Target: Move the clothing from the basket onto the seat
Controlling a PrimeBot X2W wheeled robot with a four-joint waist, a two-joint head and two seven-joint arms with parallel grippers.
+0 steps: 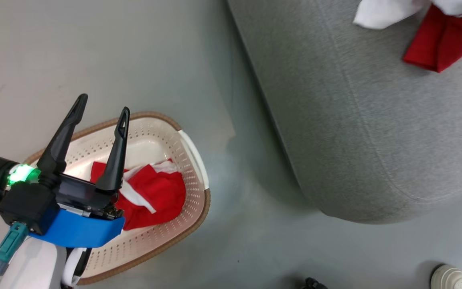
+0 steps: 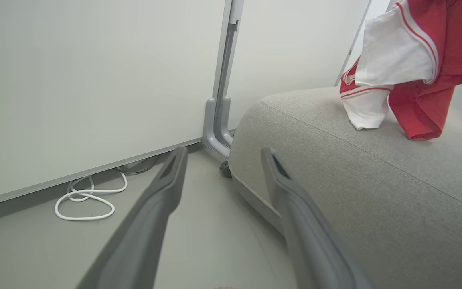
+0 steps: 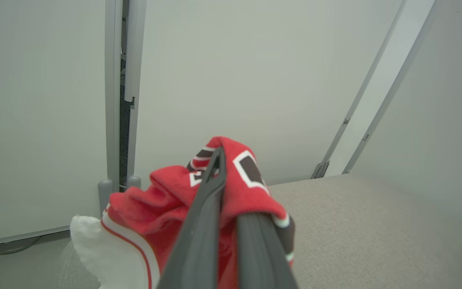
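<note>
Currently, the clothing is seen in two places. One red garment is pinched between the clenched fingers of the right gripper above the seat, a grey fabric couch cushion with rounded edges and a stitched seam. Black blocks outlined in white are shown on the bunched red cloth by the fingers, and a white panel edged with thin red stripes hangs from it. In the left wrist view, the lower ends of the white and red parts are seen to meet the cushion top.

A second red garment, crossed by a broad white band, is left crumpled in the bottom of the basket. The basket is a cream perforated plastic tub with a brown woven-look rim and a white side handle, set on the grey floor beside the seat but apart from it.

The left gripper is held above the basket with its two dark fingers spread wide and nothing between them. A coiled white cable is seen on the floor at the foot of a pale wall panel. The toe of a white shoe is shown at the lower right of the head view.
</note>
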